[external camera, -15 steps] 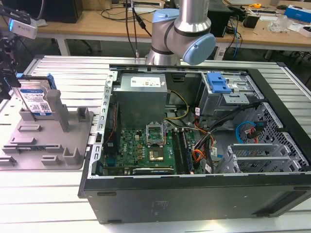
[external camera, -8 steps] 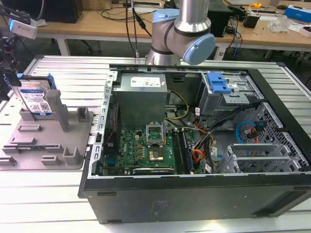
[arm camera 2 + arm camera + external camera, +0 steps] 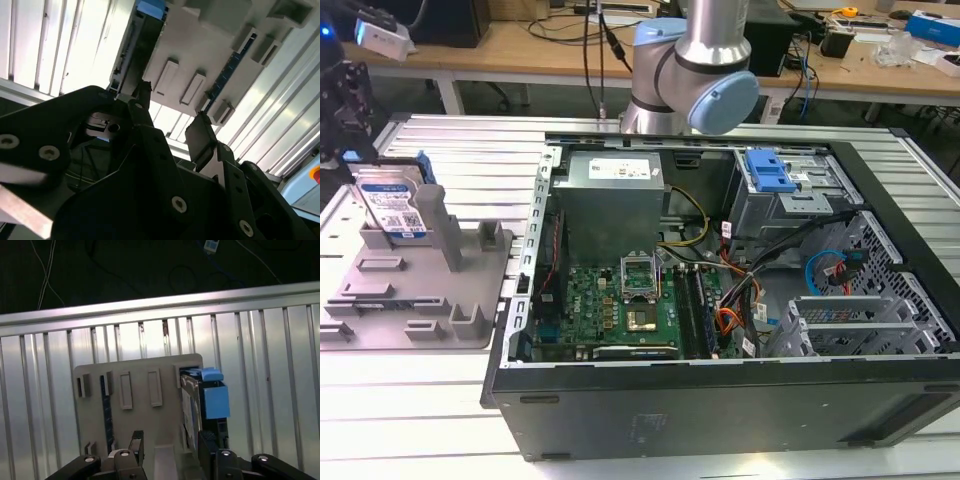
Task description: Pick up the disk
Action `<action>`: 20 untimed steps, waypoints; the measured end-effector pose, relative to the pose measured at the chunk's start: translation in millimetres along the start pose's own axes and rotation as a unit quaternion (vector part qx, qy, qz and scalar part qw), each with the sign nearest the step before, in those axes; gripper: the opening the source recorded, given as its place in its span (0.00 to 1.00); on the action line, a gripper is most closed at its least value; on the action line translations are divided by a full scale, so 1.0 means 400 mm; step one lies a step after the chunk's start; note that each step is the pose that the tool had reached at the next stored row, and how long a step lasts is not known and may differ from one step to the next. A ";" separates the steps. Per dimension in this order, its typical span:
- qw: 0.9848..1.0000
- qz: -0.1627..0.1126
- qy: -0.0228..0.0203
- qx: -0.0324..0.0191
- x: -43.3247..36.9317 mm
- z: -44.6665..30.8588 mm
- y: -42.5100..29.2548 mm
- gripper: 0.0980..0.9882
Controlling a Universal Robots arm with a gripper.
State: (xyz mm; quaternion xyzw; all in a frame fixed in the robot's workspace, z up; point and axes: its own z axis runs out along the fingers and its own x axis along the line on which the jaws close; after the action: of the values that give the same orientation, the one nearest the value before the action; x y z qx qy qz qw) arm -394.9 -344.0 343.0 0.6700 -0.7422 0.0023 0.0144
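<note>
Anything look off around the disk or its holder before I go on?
Nothing stands out. The disk stands upright in a slot of the grey holder, and the open claw hangs over the holder.

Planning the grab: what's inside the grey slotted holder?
The disk stands upright in one slot of the holder. Its bottom edge is hidden behind the slot walls.

- Disk, standing in the holder: dull silver-grey metal body, glossy white-and-blue paper label, smooth blue plastic rails.
- Holder: smooth, matt grey plastic.
- Table under the holder: ribbed bare metal with a bright sheen.
- Gripper over the holder: matt black, with shiny metal screw heads.
</note>
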 end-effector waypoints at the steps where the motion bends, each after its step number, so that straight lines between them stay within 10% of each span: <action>1: 1.000 0.000 0.000 0.000 -0.011 0.000 0.002 0.51; 7: 1.000 -0.002 0.004 0.001 -0.078 -0.002 0.016 0.51; 13: 1.000 -0.002 0.005 0.002 -0.073 0.003 0.076 0.51; 20: 0.999 -0.039 0.006 0.003 -0.083 0.010 0.077 0.51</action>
State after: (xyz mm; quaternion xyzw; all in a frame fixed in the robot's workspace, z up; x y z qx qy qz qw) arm -422.3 -307.9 338.9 0.6983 -0.7156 0.0081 0.0164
